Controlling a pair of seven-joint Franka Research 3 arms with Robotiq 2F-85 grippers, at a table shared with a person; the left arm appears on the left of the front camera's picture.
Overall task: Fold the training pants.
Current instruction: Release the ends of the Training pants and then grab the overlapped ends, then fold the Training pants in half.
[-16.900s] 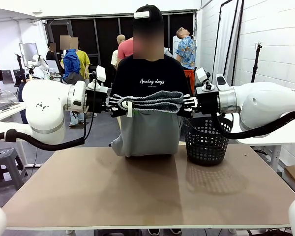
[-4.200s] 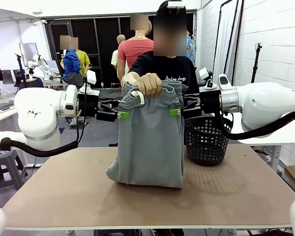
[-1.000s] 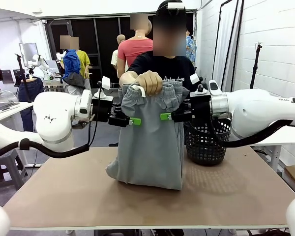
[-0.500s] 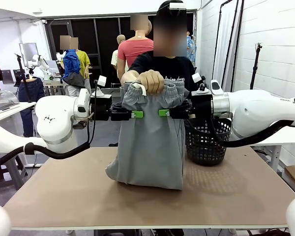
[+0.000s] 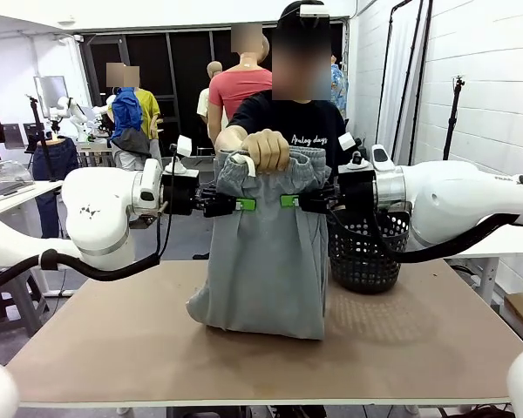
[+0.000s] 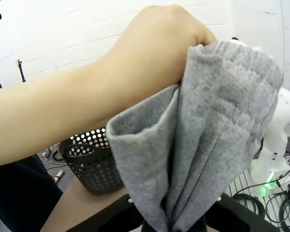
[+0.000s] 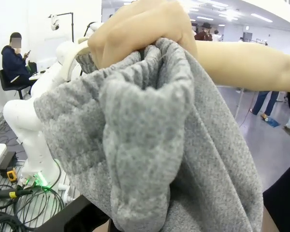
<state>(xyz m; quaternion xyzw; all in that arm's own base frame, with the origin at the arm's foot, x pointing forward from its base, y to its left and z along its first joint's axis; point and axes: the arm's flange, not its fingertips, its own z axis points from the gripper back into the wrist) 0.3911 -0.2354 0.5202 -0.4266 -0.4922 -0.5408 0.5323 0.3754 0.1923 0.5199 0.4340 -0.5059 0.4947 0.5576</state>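
The light grey training pants (image 5: 266, 261) hang upright over the table, their lower end hanging flat at the tabletop. A person's hand (image 5: 267, 148) grips the gathered waistband from above. My left gripper (image 5: 243, 205) is pinched on the pants' left side just below the waistband, and my right gripper (image 5: 288, 201) is pinched on the right side at the same height. In the left wrist view the grey fabric (image 6: 217, 121) runs down between my fingers under the person's hand (image 6: 150, 53). The right wrist view shows the bunched waistband (image 7: 150, 145) close up beneath that hand (image 7: 140, 29).
A black mesh basket (image 5: 366, 257) stands on the table's far right, just behind my right arm. The brown tabletop (image 5: 401, 348) is bare in front of the pants. The person stands at the far edge behind the pants.
Both grippers are nearly closed on the sides of the pants and have come down slightly. The person's hand has taken hold of the waistband.
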